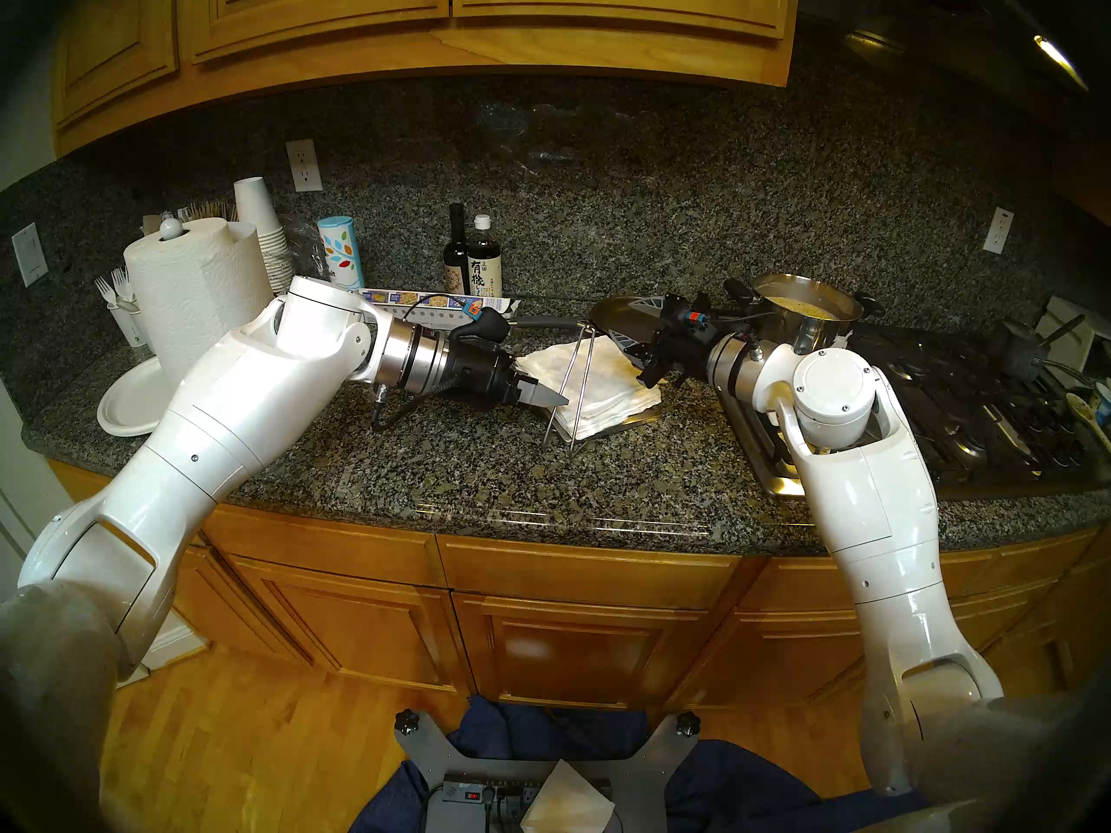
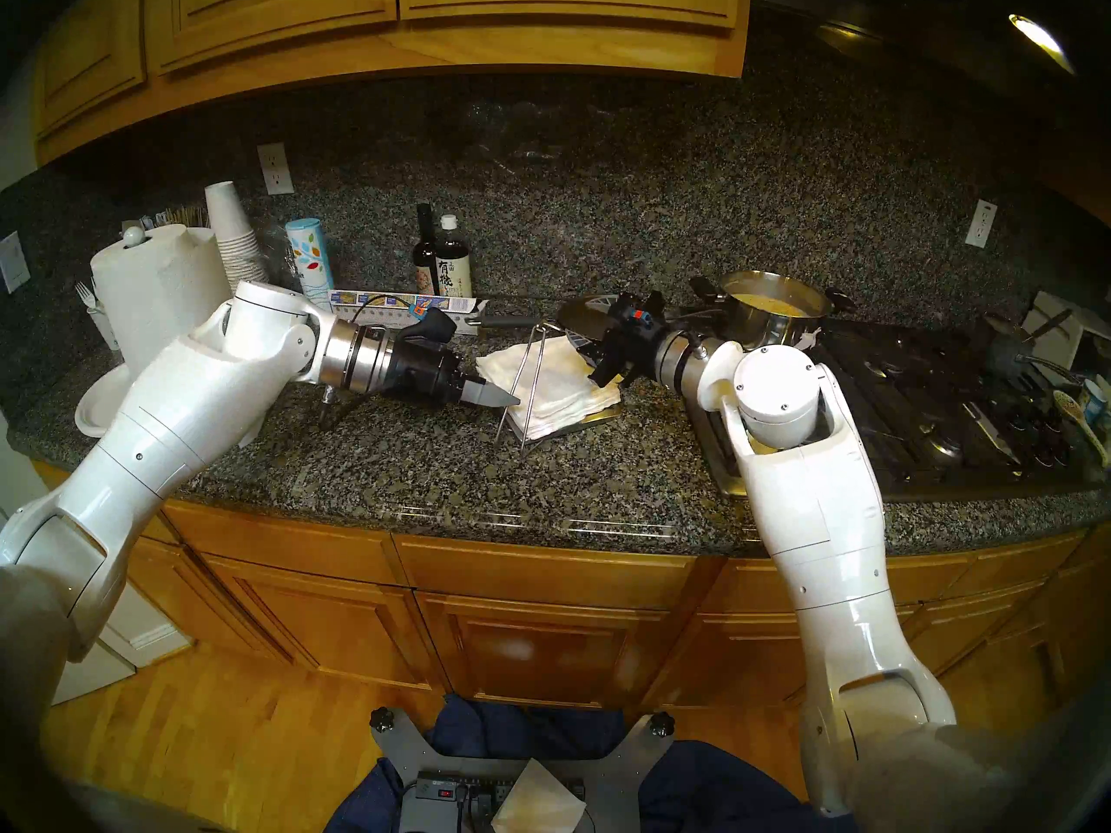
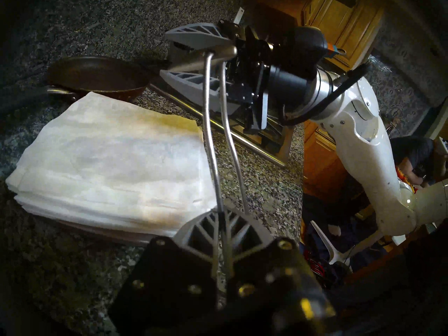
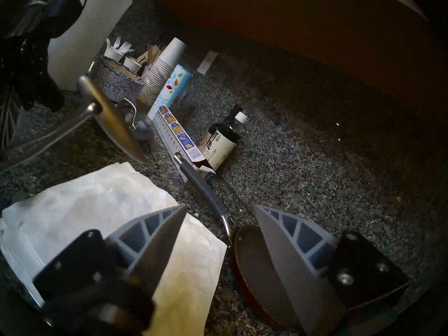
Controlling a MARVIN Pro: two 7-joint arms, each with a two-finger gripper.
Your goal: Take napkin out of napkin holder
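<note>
Head stereo left: napkin holder [image 1: 643,416] mid-worktop [image 1: 481,471], square plate set cornerwise to the front edge, one corner toward the robot. Thick stack of napkins [image 3: 72,207] on the plate; top napkin [image 3: 116,153] flat on the stack, slightly skewed, one corner toward the pan [image 4: 254,267].

Wire arm [image 1: 580,381] swung up off the stack, steeply raised, long axis from the hinge at the near corner up and away toward the backsplash, teardrop tip [image 4: 109,117] highest, clear above the paper.

Left hand [image 1: 550,398] clenched on the wire arm part-way up, reaching in from the left, both wires running between its fingers in the left wrist view. Right hand [image 4: 219,207] released, fingers apart, nothing between them; one finger over the napkin's corner, the other over the pan rim.

Free room: bare worktop between holder and front edge. Tight elsewhere: pan just behind the stack, stove [image 1: 962,405] edge near on the right with a pot [image 1: 805,315] on it, paper-towel roll [image 1: 192,297] well apart on the left.
</note>
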